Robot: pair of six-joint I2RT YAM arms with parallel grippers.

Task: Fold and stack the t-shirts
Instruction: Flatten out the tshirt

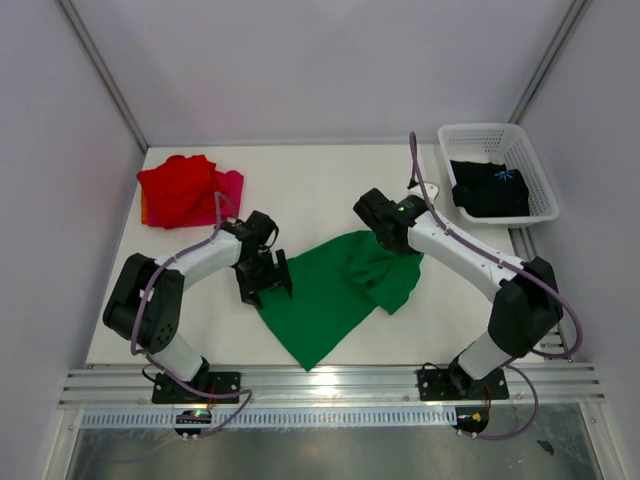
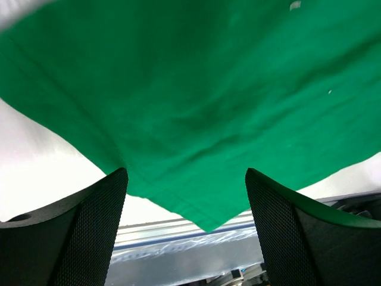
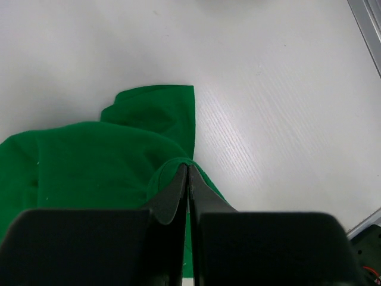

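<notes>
The bright green t-shirt (image 1: 325, 300) lies partly spread on the white table, bunched at its right end. My right gripper (image 1: 388, 236) is shut on a raised fold of that bunched green cloth (image 3: 89, 161), its tips (image 3: 188, 168) pressed together with fabric wrapped round them. At the shirt's left edge my left gripper (image 1: 268, 284) is open; in the left wrist view its fingers (image 2: 95, 208) stand wide apart over a corner of the green cloth (image 2: 196, 101), holding nothing. A red t-shirt (image 1: 178, 188) lies on a magenta-pink one (image 1: 232, 186) at the back left. A black t-shirt (image 1: 490, 188) sits in the basket.
The white lattice basket (image 1: 495, 131) stands at the back right corner. A metal rail (image 1: 330, 384) runs along the near edge, holding both arm bases. Grey walls close in the left, back and right sides.
</notes>
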